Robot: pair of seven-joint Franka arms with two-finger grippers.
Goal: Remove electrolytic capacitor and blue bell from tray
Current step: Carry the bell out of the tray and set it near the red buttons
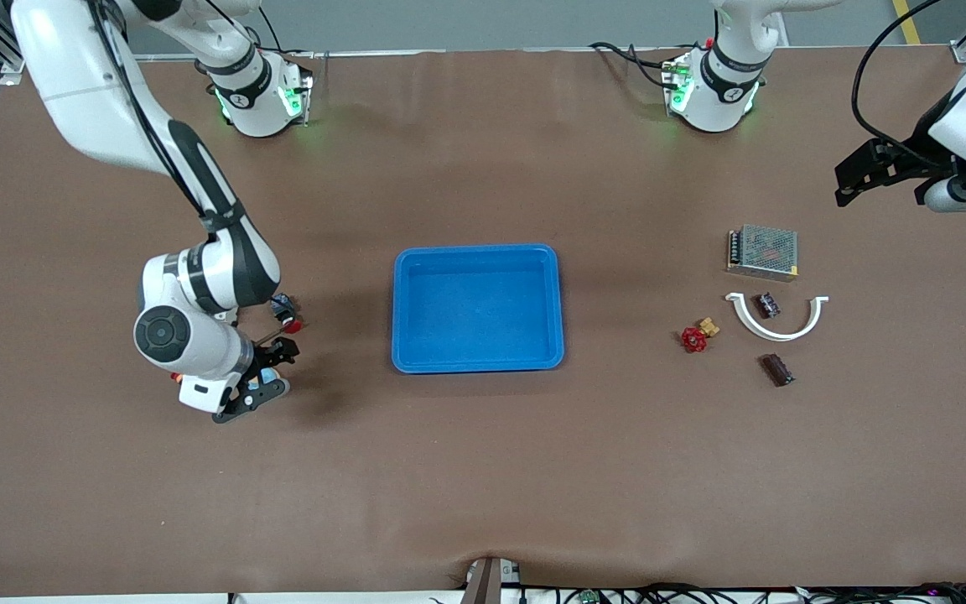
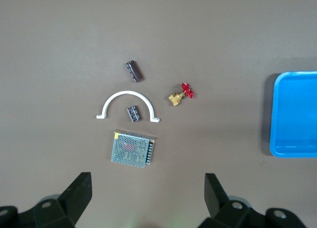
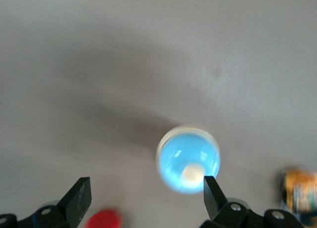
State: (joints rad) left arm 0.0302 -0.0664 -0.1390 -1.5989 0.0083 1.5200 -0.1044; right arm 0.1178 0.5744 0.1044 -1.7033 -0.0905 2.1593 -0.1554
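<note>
Right arm reaches from its base out toward its own end of the table, elbow high, wrist bent down — right gripper (image 1: 261, 377) low over the tabletop, fingers (image 3: 79, 198) spread wide, nothing clamped between them. Left arm waits raised at its end of the table — left gripper (image 1: 856, 178) up in the air, pointing down, fingers (image 2: 79, 193) wide apart, empty.

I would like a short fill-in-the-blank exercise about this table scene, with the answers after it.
1. The tray in the middle of the table is coloured ____.
2. The small dark part lies inside the curve of the ____ bracket.
3. The valve has a ____ handwheel.
4. The right gripper is over a blue ____.

Answers: blue; white; red; bell
</note>
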